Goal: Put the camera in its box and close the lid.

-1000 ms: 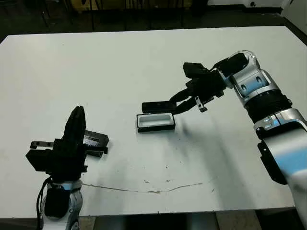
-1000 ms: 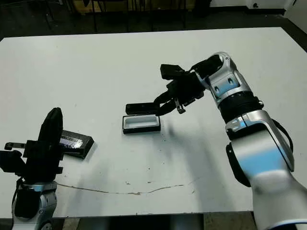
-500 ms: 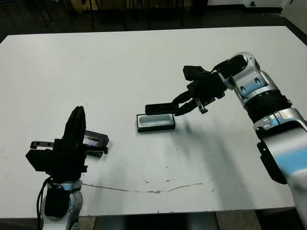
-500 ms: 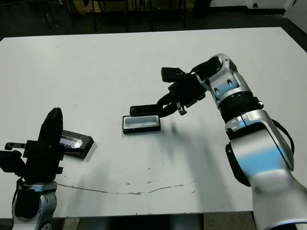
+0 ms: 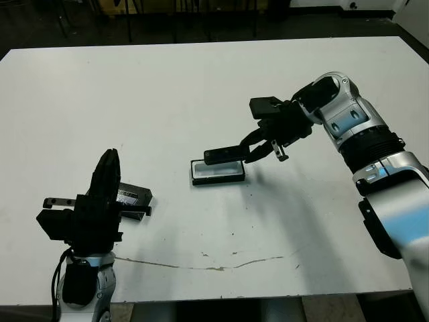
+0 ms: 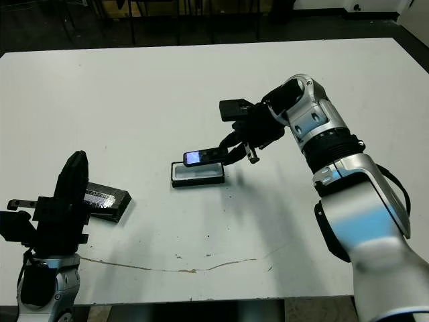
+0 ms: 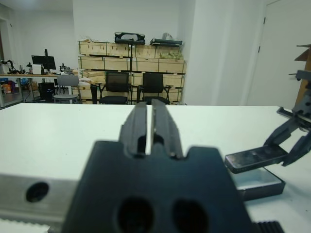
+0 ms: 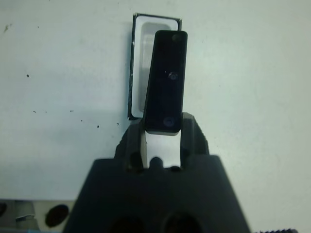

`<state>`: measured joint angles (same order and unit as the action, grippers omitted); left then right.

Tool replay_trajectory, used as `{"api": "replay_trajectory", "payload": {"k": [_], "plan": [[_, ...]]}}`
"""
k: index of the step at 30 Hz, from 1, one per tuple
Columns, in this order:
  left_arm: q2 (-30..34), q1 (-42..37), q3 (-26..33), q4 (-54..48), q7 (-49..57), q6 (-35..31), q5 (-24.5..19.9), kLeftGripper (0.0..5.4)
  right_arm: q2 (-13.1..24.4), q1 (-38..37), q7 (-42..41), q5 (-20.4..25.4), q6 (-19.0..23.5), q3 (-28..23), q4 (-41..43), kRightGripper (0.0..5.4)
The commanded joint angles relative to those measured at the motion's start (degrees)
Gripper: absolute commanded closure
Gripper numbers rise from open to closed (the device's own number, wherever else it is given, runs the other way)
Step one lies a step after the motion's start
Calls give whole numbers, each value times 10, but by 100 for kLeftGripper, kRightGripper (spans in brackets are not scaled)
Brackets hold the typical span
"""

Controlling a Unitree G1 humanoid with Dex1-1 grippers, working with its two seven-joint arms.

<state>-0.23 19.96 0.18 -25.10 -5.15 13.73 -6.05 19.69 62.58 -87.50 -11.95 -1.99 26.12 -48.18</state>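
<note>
My right gripper (image 5: 249, 152) is shut on one end of the camera (image 5: 224, 155), a slim black bar with a blue patch (image 6: 193, 157) glowing at its free end. It holds the camera tilted just above the box (image 5: 216, 172), a shallow black tray with white lining (image 8: 139, 63). In the right wrist view the camera (image 8: 165, 77) hangs over the box's right half. The lid (image 5: 133, 199), flat and black with a silvery strip, lies at the front left beside my left gripper (image 7: 149, 104), which is shut and holds nothing.
A thin dark scratch (image 5: 208, 266) runs along the table near its front edge. Dark floor and chair legs lie beyond the far edge. The left wrist view shows office chairs and stacked crates across the room.
My right gripper has moved the camera a little and tilted it, so its blue patch now shows. The left arm and lid have not moved.
</note>
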Motion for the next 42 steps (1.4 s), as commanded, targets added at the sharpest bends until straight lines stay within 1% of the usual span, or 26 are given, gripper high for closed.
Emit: {"api": "replay_trajectory", "payload": {"k": [1,2,6,10,14,17,20,22,26,28,37,40,42], "plan": [[3,27,1,14,-1,0,1,540,4,-5,-3,-11,2,11,5,502],[3,26,1,15,-1,1,1,540,3,-4,-5,-11,7,11,3,502],[3,26,1,10,2,-6,3,540,4,-6,-3,-12,-2,10,4,502],[3,28,0,9,2,-6,3,540,1,-3,-13,-15,10,15,-5,502],[3,28,0,11,-1,-2,-1,540,-4,-4,-15,-11,2,13,-20,502],[3,29,0,9,-2,-4,-4,540,-6,-2,-19,-12,5,14,-26,502],[2,31,-1,6,3,-10,1,540,-5,-2,-20,-14,0,15,-20,502],[3,30,-1,8,2,-7,1,540,-6,0,-25,-12,6,15,-23,502],[4,29,-1,7,1,-10,1,540,-10,3,-33,-10,-1,14,-39,502],[4,29,-2,8,0,-9,1,540,-13,6,-39,-10,5,13,-49,502],[4,29,-2,13,-4,0,-1,540,-13,9,-25,-31,-17,27,-43,502],[2,29,-3,15,-7,3,-7,540,-11,7,-17,-40,-7,31,-32,502],[2,29,-3,17,-6,7,-3,540,-9,6,-12,-43,-13,33,-27,502]]}}
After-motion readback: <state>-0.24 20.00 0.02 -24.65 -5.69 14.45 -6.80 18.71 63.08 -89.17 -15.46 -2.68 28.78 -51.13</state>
